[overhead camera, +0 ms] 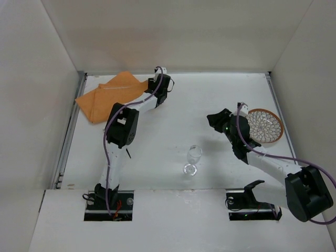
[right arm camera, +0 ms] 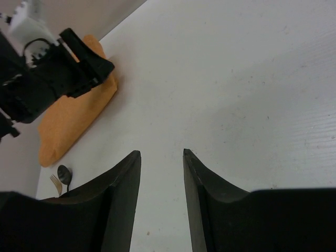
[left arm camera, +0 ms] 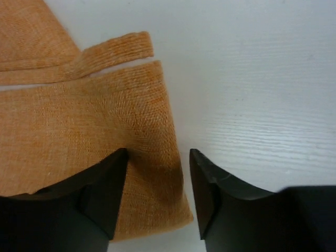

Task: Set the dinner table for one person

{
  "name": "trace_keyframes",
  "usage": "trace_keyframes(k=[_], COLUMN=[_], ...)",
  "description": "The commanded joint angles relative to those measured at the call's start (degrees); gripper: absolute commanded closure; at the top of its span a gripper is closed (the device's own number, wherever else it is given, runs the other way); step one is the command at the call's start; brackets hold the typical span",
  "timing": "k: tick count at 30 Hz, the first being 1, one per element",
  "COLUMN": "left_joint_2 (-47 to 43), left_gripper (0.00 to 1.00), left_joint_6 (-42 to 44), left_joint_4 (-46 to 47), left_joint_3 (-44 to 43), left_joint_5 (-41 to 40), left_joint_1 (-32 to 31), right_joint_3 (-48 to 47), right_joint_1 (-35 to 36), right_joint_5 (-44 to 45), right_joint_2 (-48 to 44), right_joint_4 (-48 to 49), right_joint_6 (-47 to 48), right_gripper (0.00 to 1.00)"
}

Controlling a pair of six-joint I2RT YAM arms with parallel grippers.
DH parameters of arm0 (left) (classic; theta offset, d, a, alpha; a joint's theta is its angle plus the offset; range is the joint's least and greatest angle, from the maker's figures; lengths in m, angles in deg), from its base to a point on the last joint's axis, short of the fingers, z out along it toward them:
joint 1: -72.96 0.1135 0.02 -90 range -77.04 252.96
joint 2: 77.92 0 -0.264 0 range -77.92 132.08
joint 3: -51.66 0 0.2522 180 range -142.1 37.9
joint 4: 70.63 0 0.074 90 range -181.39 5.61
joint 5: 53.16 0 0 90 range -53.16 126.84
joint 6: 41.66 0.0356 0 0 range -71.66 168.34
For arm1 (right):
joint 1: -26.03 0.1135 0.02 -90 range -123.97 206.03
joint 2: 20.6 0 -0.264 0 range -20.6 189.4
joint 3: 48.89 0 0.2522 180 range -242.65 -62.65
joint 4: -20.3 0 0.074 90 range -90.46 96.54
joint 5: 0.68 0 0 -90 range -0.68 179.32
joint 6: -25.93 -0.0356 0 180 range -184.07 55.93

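At the far left of the large matte-white dinner table [overhead camera: 210,94] lay a rumpled orange woven cloth placemat [overhead camera: 102,100], one narrow folded strip lifting along its upper edge. The left gripper [left arm camera: 158,152] hung low over the mat's near right corner. Its black fingers [left arm camera: 100,184] stood apart and unclenched, one over the cloth and the other over bare table, with the mat's edge running under the gap and nothing pinched.

Toward the middle of the table, nearer the arm bases, a clear stemmed wine glass [overhead camera: 193,157] stood upright, well apart from everything else.

Further right, the right gripper [right arm camera: 161,153] pointed across bare tabletop – jaws parted by a narrow gap, released, gripping nothing. Just beside it, near the right rail, sat a round plate with a brown rim and a pale petal-like pattern [overhead camera: 266,126].
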Motion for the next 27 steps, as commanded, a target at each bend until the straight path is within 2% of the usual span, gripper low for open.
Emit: trace_keyframes(k=[1,5,8,19,23,27], left_joint_2=[4.3,8.3,10.1,16.1,15.0,13.4], left_gripper=[0.55,0.8,0.9,0.93,0.93,0.9], left_joint_6=[4.1,5.6,7.1,10.9,8.5,2.4], left_joint_4=[-5.8,-5.2,-3.6,2.7,4.3,6.1], left_joint_3=[-6.5,-11.7,-15.2,-25.8,-24.6,-23.8], left_joint_5=[-3.6,-4.4,-2.5,15.2,22.2,23.8], left_joint_1=[-0.6,-1.6,-2.5,-5.7,-6.7,-7.9], right_joint_3=[-1.2,-1.2,-1.0,-0.2,0.4,1.2], right_joint_1=[0.6,0.6,0.6,-0.6,-1.3,-2.1], right_joint_5=[-0.6,-1.3,-1.7,-1.8,-0.2,0.8], right_joint_2=[-1.3,-2.1,-3.1,-5.0,-6.1,-7.7], right_joint_4=[3.3,3.3,3.0,2.7,2.6,2.7], right_joint_6=[0.1,0.2,0.2,0.4,0.7,0.5], right_gripper=[0.56,0.55,0.55,0.55,0.56,0.56])
